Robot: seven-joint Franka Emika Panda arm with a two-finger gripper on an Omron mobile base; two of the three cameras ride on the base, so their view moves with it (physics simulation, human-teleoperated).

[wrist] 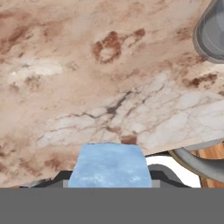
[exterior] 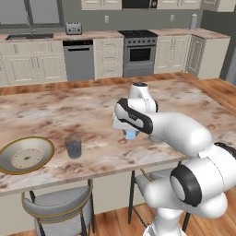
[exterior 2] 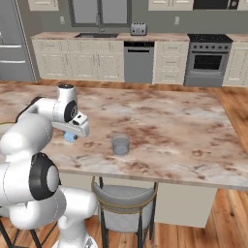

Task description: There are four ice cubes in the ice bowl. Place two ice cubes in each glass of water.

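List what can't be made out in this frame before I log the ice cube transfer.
- Ice bowl, left base view: the frame's left edge cuts it off; any remaining cubes are too small to tell.
- Glass, left base view, and glass, right base view: any cubes inside are unreadable through the grey walls.
- Hand, hand view: the held ice cube covers its fingertips.

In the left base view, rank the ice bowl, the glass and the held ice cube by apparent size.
1. ice bowl, widest by far.
2. glass, much narrower.
3. ice cube in the gripper, smallest, partly hidden by the hand.
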